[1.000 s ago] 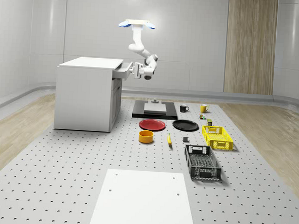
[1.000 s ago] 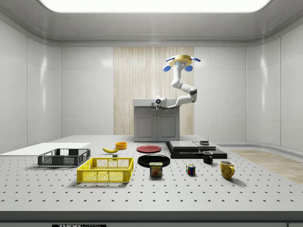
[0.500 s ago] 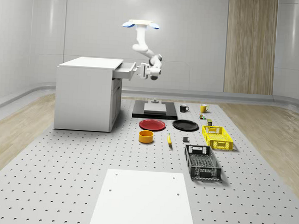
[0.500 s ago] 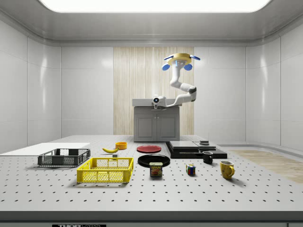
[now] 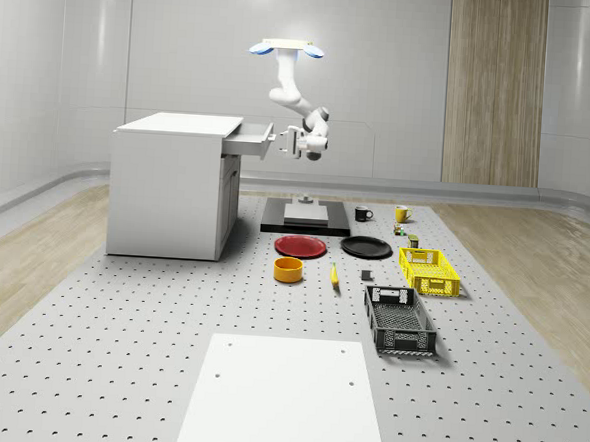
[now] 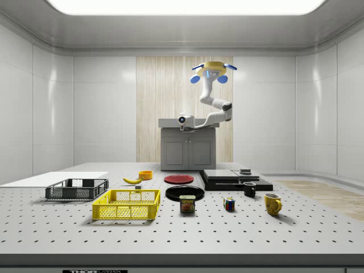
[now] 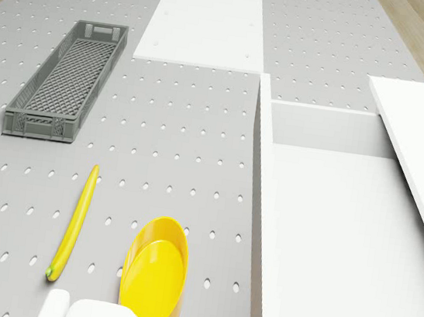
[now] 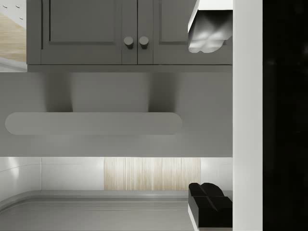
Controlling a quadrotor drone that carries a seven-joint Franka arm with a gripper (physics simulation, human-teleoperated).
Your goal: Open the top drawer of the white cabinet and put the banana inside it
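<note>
Perforated floor (image 5: pixel 117 350): banana (image 5: pixel 334 274) lengthwise toward back wall.

The drone (image 5: pixel 287 48) hovers high in the air, rotors level, its blue-tipped rotor pods spread at either side in the side view (image 6: pixel 209 69). From under its body the white arm (image 5: pixel 293 93) drops down toward five o'clock in the whole-scene view, folds at the elbow, and turns back toward nine o'clock. The wrist lies roughly horizontal. The gripper (image 5: pixel 284 141) sits at the end of it, pointing sideways toward nine o'clock, well below the drone's body. In the side view the gripper (image 6: pixel 183 120) faces away from the camera.
</note>
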